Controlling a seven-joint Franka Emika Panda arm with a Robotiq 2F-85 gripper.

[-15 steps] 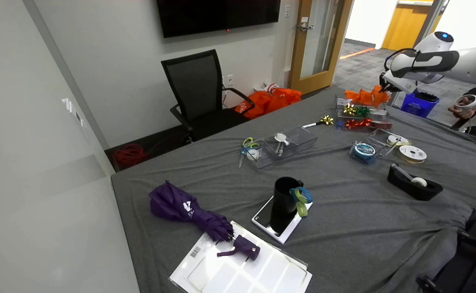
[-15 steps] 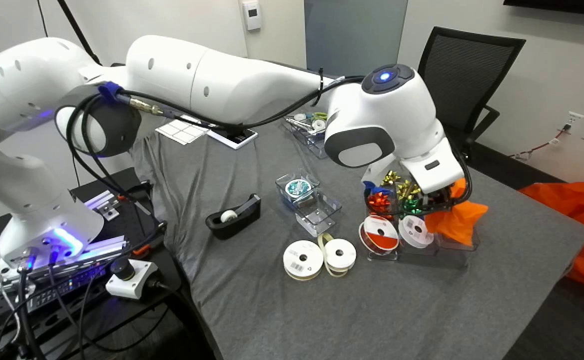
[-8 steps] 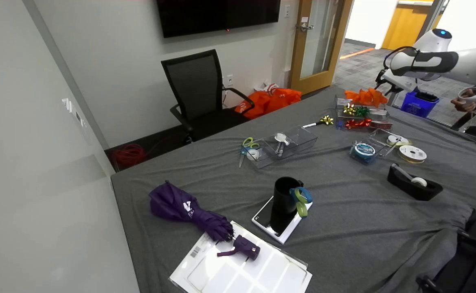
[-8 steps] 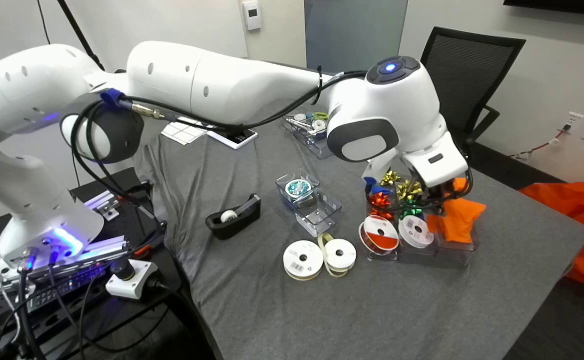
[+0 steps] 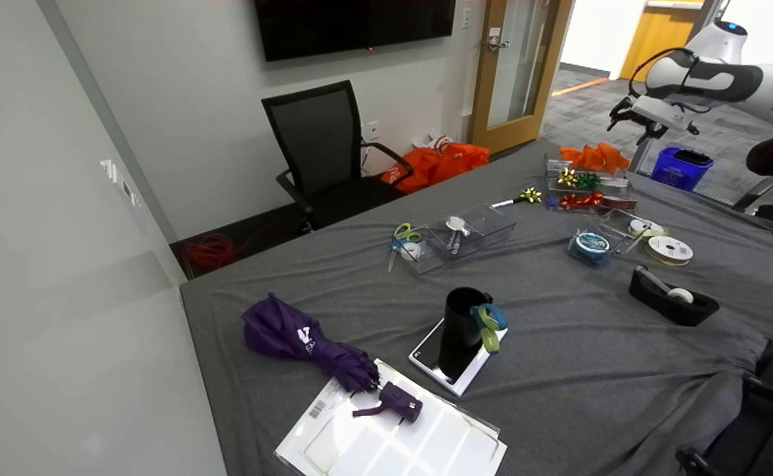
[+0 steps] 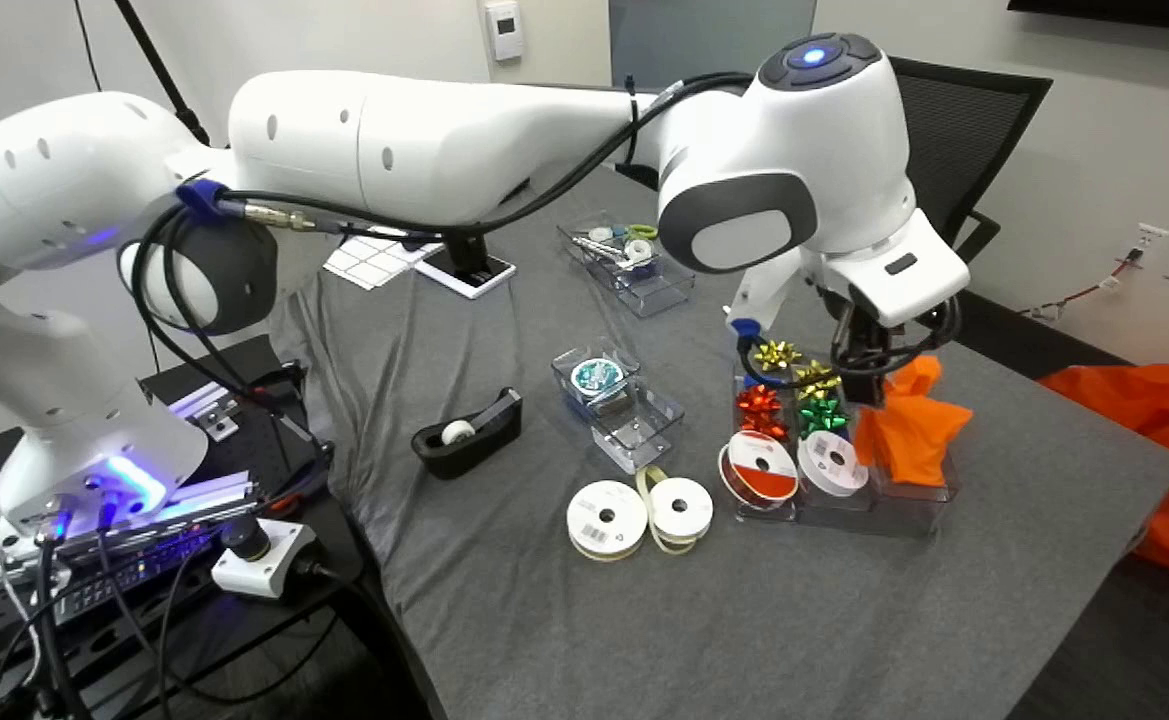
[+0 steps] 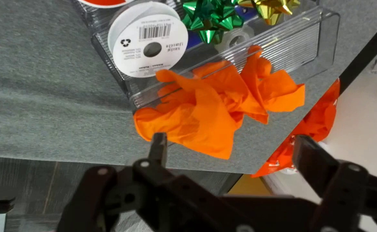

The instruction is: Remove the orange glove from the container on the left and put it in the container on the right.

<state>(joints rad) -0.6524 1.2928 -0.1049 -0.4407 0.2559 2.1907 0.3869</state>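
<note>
The orange glove (image 7: 204,119) lies crumpled over the rim of a clear plastic container (image 7: 328,42), part of it inside and part draped outward. In both exterior views the glove (image 5: 596,158) (image 6: 912,430) rests at the end of the group of clear containers holding bows and spools. Which is the left or right container I cannot tell. My gripper (image 7: 230,137) stands wide open above the glove, its fingers (image 7: 158,148) far apart with nothing between them. In an exterior view the gripper (image 5: 626,134) hangs above the glove, apart from it.
Shiny bows (image 6: 760,410) and a white ribbon spool (image 6: 829,455) fill the neighbouring compartments. Loose spools (image 6: 589,500), a small clear container (image 6: 634,425) and a black tape dispenser (image 6: 444,455) stand nearby. A larger orange heap (image 6: 1144,430) lies off the table.
The gripper has opened and let go of the glove, then risen away from it. The glove's pulled-up end has dropped and it now lies still on the container.
</note>
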